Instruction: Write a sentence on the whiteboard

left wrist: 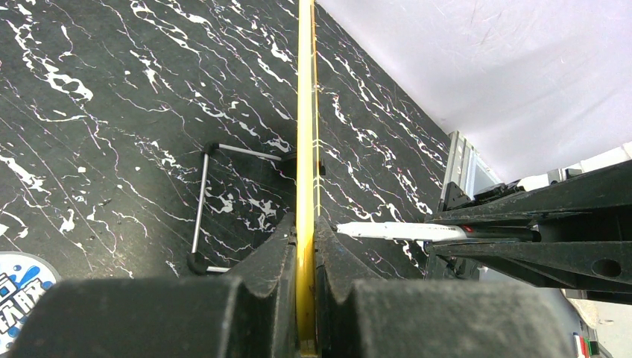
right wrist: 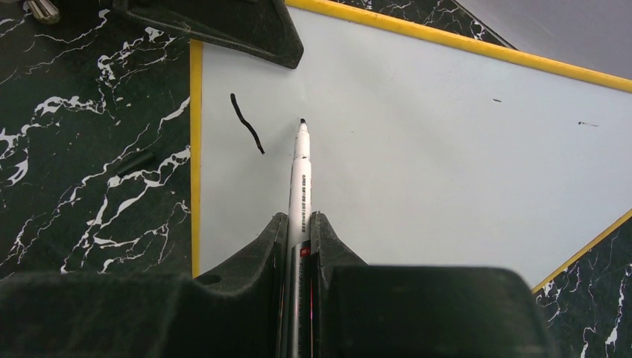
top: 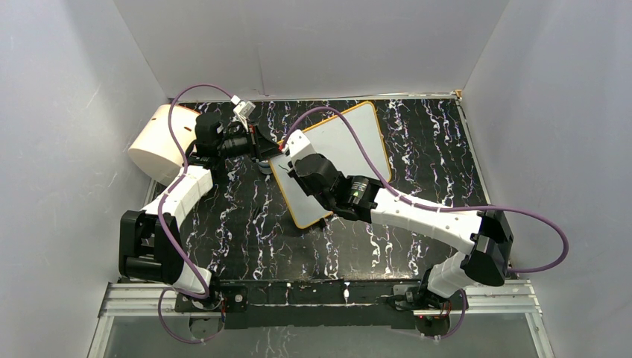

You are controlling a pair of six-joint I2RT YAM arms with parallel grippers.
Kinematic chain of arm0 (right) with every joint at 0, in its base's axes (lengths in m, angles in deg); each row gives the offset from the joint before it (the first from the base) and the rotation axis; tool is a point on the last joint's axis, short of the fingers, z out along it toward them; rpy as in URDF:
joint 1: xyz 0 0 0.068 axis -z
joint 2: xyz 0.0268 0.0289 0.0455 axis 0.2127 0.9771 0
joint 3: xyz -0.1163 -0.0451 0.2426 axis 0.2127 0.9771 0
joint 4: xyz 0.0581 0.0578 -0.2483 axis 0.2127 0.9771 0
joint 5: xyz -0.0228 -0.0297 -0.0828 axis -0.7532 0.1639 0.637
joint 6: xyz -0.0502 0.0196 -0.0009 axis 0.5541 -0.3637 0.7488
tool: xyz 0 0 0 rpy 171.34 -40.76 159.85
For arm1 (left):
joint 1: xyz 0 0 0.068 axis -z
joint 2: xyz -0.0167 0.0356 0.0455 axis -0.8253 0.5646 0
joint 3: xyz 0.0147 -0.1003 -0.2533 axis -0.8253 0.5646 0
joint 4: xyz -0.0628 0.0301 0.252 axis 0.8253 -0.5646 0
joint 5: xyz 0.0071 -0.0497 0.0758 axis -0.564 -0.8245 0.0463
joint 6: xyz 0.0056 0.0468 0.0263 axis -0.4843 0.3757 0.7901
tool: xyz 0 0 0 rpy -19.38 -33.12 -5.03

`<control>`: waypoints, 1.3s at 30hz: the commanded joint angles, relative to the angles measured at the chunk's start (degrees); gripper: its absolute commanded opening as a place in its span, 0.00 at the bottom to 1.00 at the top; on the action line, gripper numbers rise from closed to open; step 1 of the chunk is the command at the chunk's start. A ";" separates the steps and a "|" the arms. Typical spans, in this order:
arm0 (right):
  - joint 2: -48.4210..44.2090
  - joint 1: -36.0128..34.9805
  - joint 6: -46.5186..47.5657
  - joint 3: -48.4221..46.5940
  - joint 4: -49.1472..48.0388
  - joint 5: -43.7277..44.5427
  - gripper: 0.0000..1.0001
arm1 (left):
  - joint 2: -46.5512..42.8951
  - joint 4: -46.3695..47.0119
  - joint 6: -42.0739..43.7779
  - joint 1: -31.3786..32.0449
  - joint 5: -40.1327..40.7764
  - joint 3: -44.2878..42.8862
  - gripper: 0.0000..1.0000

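The whiteboard (top: 350, 142) is a glossy white board with an orange-yellow rim, held up tilted above the black marbled table. My left gripper (top: 267, 149) is shut on its left rim; in the left wrist view the rim (left wrist: 305, 149) runs edge-on between the fingers of that gripper (left wrist: 305, 233). My right gripper (right wrist: 300, 224) is shut on a white marker (right wrist: 302, 171), which also shows in the left wrist view (left wrist: 395, 231). The marker's black tip is at the board (right wrist: 417, 164), near its left edge. Of the sentence only one short curved black stroke (right wrist: 247, 123) shows, left of the tip.
A big cream cylinder (top: 160, 142) lies at the back left, beside the left arm. The board's wire stand with black feet (left wrist: 201, 209) lies on the table behind the board. Grey walls close in three sides. An aluminium rail (top: 320, 294) runs along the near edge.
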 commanded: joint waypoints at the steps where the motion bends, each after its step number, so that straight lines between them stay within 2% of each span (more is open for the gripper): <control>1: 0.23 0.27 -0.67 -1.98 -2.24 0.57 0.00 | 0.85 -2.75 1.74 1.49 -2.01 1.74 0.00; 19: 1.82 0.50 -0.85 -2.11 -2.07 0.18 0.00 | 0.76 -2.62 1.60 1.53 -2.14 1.80 0.00; 39: 3.53 0.52 -1.01 -4.84 3.96 -4.17 0.00 | 0.67 -2.62 1.73 1.55 -2.12 1.81 0.00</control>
